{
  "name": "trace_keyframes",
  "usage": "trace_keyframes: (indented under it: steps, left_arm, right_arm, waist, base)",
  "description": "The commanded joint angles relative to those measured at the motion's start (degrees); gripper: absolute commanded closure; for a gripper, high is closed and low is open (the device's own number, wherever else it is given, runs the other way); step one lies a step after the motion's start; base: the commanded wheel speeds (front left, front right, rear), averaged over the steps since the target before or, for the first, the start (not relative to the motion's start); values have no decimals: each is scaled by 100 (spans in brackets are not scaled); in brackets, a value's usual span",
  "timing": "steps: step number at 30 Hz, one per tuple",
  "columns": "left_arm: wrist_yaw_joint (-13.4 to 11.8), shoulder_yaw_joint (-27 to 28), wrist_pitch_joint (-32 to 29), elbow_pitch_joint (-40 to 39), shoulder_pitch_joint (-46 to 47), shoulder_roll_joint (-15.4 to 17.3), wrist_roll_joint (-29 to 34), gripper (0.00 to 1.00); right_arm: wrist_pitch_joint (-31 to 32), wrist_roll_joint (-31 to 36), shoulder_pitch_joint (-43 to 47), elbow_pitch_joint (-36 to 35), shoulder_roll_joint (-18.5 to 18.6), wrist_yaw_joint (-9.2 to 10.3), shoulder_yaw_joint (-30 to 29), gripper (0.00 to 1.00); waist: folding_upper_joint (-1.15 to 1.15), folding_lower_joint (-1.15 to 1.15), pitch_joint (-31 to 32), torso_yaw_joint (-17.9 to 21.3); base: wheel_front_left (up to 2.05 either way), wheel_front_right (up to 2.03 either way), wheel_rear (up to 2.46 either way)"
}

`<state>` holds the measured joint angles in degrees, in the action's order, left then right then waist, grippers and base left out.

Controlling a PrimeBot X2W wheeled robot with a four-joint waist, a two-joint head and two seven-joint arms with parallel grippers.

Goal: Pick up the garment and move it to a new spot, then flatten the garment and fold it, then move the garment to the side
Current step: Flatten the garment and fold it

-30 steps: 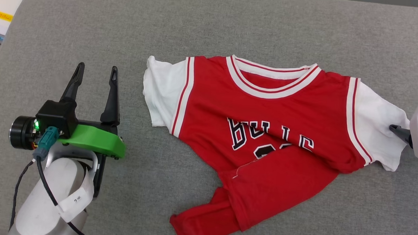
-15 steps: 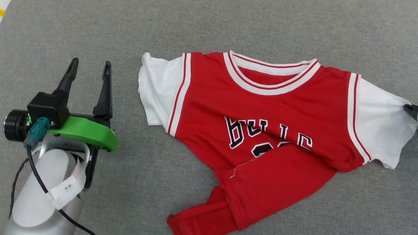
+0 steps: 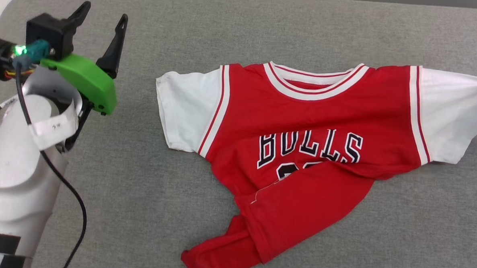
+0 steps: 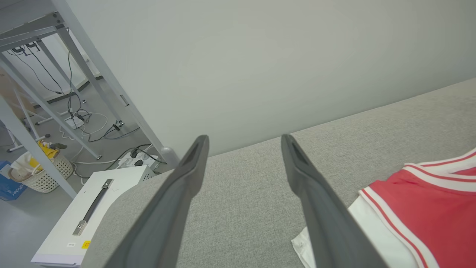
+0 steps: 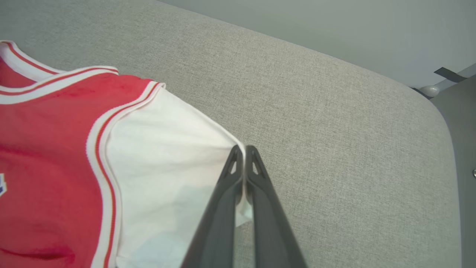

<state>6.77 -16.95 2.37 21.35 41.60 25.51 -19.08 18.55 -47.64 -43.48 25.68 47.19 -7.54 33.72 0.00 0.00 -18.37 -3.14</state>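
A red shirt with white short sleeves lies face up on a grey padded table. Its striped collar points to the table's far edge. Black letters outlined in white spell "BULLS" across the chest. Below them the top of a number shows, but the lower part of the shirt is folded up over it, plain red side out, and bunches toward the near edge.

The right gripper is at the outer edge of the shirt's right sleeve. Its two dark fingers are pressed together with a pinch of the white cloth between them. The sleeve is drawn taut toward that pinch, with creases fanning out from it.

The left gripper is well apart from the shirt, out beyond its left sleeve, which lies flat. Its fingers stand wide apart and have nothing between them. The left wrist camera looks between those fingers across bare grey fabric, with the left sleeve's corner just beside one finger.
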Motion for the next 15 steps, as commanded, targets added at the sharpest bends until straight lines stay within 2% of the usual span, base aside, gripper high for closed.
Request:
trace_keyframes:
  steps: [1, 5, 10, 15]
  left_arm:
    - [39, -130, -208, 67, 264, 80, -105, 0]
    - [67, -732, -1267, 273, 788, 180, -780, 0]
    - [70, -1526, -3004, 575, 1337, 370, -2026, 0]
    - [70, -1956, -3938, 817, 1741, 507, -2732, 0]
  right_arm:
    - [-51, -7, -14, -32, 46, 5, -20, 100]
    - [-78, 21, 11, -85, 65, 5, -12, 100]
    - [-63, 62, 0, -149, -7, 5, 12, 100]
    - [-4, 92, -87, -217, -78, 5, 43, 100]
  waist:
    - [0, 0, -50, 52]
    - [0, 0, -132, 134]
    - [0, 0, -258, 242]
    - [0, 0, -433, 361]
  base:
    - [0, 0, 0]
    - [0, 0, 0]
    - [0, 0, 0]
    - [0, 0, 0]
